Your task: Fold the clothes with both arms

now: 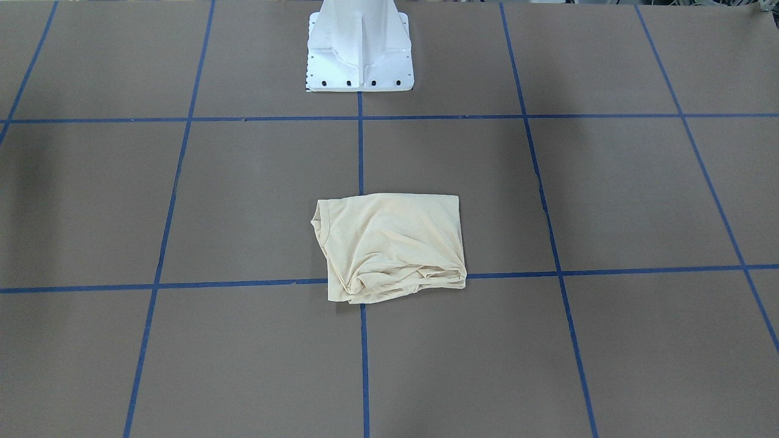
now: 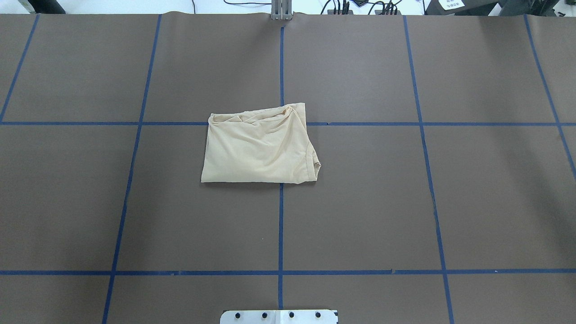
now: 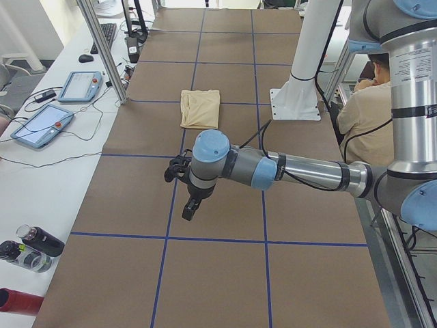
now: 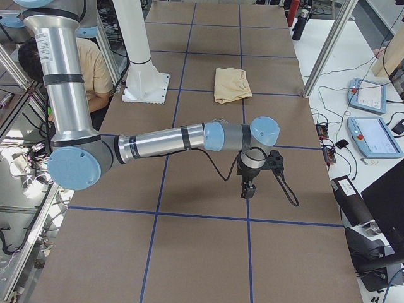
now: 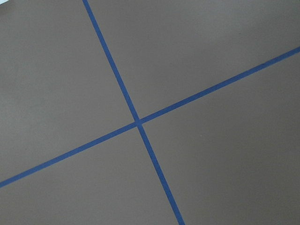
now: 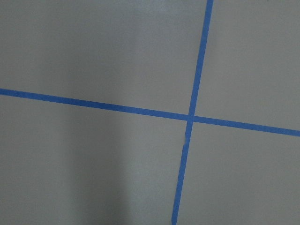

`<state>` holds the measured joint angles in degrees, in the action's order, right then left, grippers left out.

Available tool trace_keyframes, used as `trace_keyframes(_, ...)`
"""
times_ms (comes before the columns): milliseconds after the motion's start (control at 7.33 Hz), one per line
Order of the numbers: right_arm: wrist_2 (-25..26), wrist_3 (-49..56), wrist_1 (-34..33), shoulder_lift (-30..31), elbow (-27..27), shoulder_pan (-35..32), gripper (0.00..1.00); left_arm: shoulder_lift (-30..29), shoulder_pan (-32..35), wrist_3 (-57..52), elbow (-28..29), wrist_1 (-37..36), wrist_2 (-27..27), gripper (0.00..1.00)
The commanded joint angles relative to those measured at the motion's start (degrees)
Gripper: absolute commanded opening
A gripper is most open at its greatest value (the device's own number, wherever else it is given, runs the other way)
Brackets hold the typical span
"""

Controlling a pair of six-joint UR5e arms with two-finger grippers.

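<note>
Already a rough folded rectangle, the T-shirt point(image 2: 258, 148) lies mid-way across the desk point(image 2: 405, 202), creases bunched along its 12 o'clock edge seen from overhead. Thin, light, limp cloth, likely best pinched at the flat 6 o'clock corners, through all layers. Well apart from it hang the left pincer point(image 3: 188, 212) and right pincer point(image 4: 247, 189); how open, cannot tell.

Left arm point(image 3: 307, 172): upright link at frame right, forearm stretched level to centre, wrist bent down, left end effector point(image 3: 189, 208) pointing straight down. Right arm point(image 4: 158, 144): mirrored pose, elbow at left, forearm level toward centre-right, right end effector point(image 4: 247, 188) pointing down. Jaw state on both: can't tell.
</note>
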<state>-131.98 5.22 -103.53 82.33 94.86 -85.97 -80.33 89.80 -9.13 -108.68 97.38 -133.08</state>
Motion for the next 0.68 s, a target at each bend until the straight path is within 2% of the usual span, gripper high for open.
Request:
trace_keyframes(0, -0.2, 0.1, 0.4, 5.2, 3.0, -0.6, 1.00, 0.1, 0.0, 1.0, 0.4, -0.6, 0.0, 1.00)
trace_keyframes(136, 0.3, 0.1, 0.3, 9.9, 9.1, -0.7, 1.00, -0.2, 0.0, 1.0, 0.8, -0.3, -0.3, 1.00)
trace_keyframes(273, 0.4, -0.3, 0.4, 13.0, 12.0, -0.7, 1.00, -1.1, -0.1, 1.0, 1.5, -0.3, -0.3, 1.00)
trace_keyframes(546, 0.3, -0.7, 0.3, 12.6, 12.0, -0.6, 1.00, -0.4, 0.1, 0.7, 1.4, -0.2, -0.5, 1.00)
